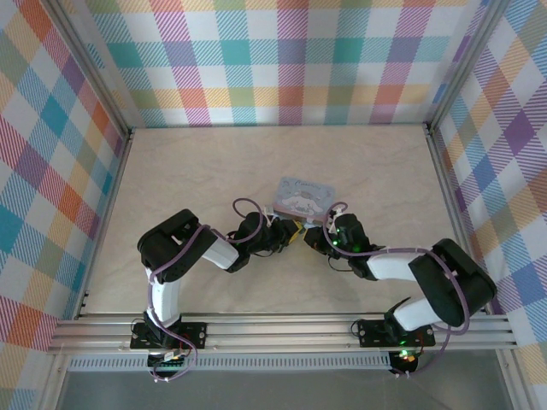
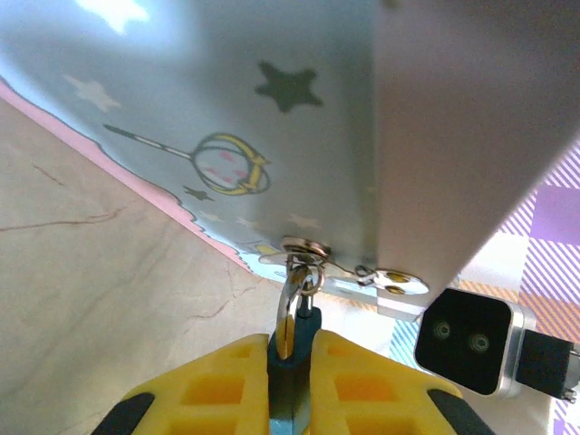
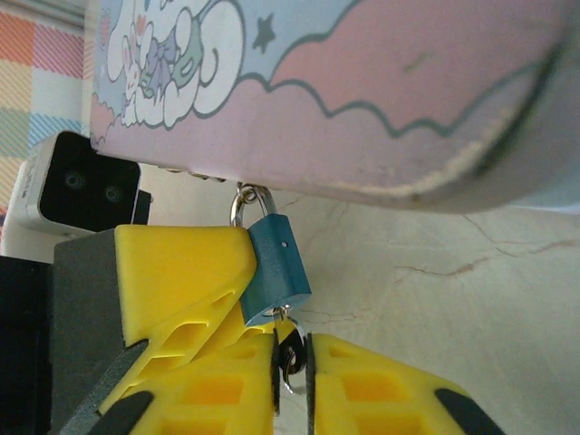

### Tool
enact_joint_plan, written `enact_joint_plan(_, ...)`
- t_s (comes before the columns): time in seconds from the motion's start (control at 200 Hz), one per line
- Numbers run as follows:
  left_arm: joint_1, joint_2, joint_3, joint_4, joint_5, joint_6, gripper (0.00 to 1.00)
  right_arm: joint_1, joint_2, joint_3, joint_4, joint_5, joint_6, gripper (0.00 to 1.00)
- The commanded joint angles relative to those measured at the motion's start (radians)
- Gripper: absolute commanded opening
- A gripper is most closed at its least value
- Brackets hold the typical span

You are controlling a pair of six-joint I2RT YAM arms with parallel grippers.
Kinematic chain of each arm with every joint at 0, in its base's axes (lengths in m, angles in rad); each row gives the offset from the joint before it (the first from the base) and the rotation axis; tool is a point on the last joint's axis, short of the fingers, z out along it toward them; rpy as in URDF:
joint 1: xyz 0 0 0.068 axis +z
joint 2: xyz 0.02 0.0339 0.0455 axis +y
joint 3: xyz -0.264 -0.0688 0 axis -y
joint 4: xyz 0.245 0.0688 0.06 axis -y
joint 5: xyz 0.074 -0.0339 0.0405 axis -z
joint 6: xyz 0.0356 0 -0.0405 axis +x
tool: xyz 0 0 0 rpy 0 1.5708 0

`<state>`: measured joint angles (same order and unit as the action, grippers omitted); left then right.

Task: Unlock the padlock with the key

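Note:
The small dark blue padlock (image 3: 276,263) hangs by its silvery shackle (image 3: 250,201) from the hasp (image 2: 304,246) of the pale blue cartoon-print tin (image 3: 362,91). One shackle leg is out of the body. My left gripper (image 2: 292,349) is shut on the padlock body (image 2: 292,381), and its yellow fingers (image 3: 181,272) press it from the left in the right wrist view. The tiny silvery key (image 3: 285,314) sticks into the padlock's bottom. My right gripper (image 3: 291,352) is opening around the key's head and ring. From above, both grippers (image 1: 286,235) (image 1: 313,237) meet at the padlock (image 1: 297,229).
The tin (image 1: 305,198) lies on the pale marble-look table (image 1: 214,171), just beyond the two grippers. Checked walls enclose the table on three sides. The right wrist's white camera block (image 2: 467,340) hangs close to the tin's corner.

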<state>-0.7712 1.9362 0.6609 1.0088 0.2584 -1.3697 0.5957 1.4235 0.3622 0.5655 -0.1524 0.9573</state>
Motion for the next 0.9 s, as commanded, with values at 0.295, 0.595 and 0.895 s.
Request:
enact_joint_plan(0.295,-0.009,-0.047,0.024,-0.098,0.015,-0.011,0.06,0.004,-0.248,0.053,-0.332,0.171,-0.262,0.47)
enact_joint_plan(0.595,0.005,-0.116,0.006,-0.185,0.004,-0.005,0.04,0.004,-0.430,0.081,-0.427,0.192,-0.508,0.81)
enact_joint_plan(0.895,0.026,-0.202,-0.044,-0.277,-0.020,-0.014,0.03,0.004,-0.562,-0.023,-0.285,0.204,-0.674,1.00)
